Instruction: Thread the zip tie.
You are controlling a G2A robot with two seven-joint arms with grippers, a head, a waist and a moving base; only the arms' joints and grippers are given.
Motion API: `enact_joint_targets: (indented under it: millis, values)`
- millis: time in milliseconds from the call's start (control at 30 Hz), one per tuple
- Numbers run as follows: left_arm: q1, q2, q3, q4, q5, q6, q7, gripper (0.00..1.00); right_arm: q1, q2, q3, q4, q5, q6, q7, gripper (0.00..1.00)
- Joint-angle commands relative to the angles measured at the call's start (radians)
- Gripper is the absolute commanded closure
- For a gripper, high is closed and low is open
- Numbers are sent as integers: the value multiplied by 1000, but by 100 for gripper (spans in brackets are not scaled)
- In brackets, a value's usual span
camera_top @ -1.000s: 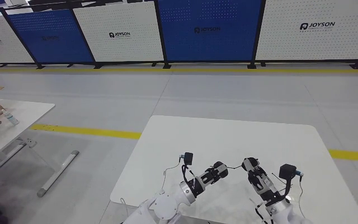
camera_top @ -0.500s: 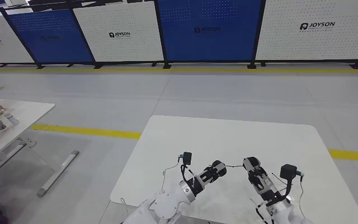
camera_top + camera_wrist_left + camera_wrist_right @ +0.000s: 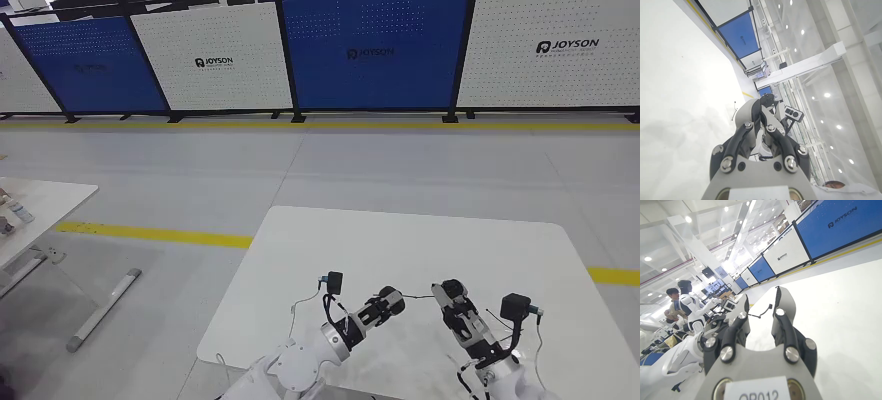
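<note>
A thin black zip tie spans the gap between my two grippers, low over the white table near its front edge. My left gripper is shut, fingers pressed together, and holds one end of the tie. The tie's free part sticks out beside it. My right gripper stands open. The tie's curved end with its small head lies just beyond the gap between the open fingers, touching neither.
The table's far and right parts are bare. A second white table stands off to the left across the floor. Blue and white fence panels line the back.
My right gripper has opened but stayed in place. The left gripper has hardly moved and still holds the tie.
</note>
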Motion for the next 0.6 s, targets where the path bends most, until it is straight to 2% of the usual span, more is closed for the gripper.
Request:
enact_joint_targets:
  millis: [0,133,300,333,367,400,567]
  values:
    - [0,-1,-1,1,-1,6,12,100,-1,0,0,-1,-1,0,1,65]
    - [2,-1,-10,-4,-6,23,30,100,-6,2,5,-7,-7,0,3,56]
    - [15,2,-37,-34,-7,50,59,100,-18,7,17,-16,-15,0,3,51]
    - [19,2,-41,-41,-4,52,62,100,-20,8,19,-17,-15,0,3,41]
    - [24,3,-46,-50,2,53,69,100,-22,9,21,-18,-16,0,6,18]
    - [29,4,-50,-56,4,52,74,100,-24,9,22,-19,-16,0,9,0]
    - [32,4,-52,-60,4,50,78,100,-27,10,23,-24,-7,0,16,0]
